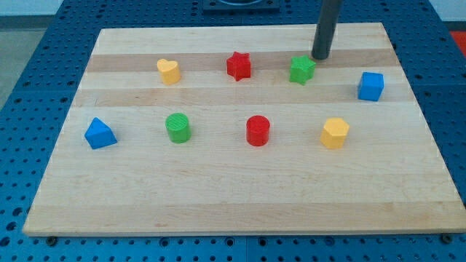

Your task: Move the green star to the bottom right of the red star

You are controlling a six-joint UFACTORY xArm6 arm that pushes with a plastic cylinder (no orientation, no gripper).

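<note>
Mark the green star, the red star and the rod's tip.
green star (302, 70), camera view, its top face
red star (238, 65), camera view, its top face
my tip (321, 57), camera view, rod's very end

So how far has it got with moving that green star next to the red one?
Little looks done: the green star block sits level with the red star block, on its right, not yet lower. In hand: my tip is just above and to the right of the green star, close to it. Left: pushing the star down the wooden board until it lies below and right of the red star.
</note>
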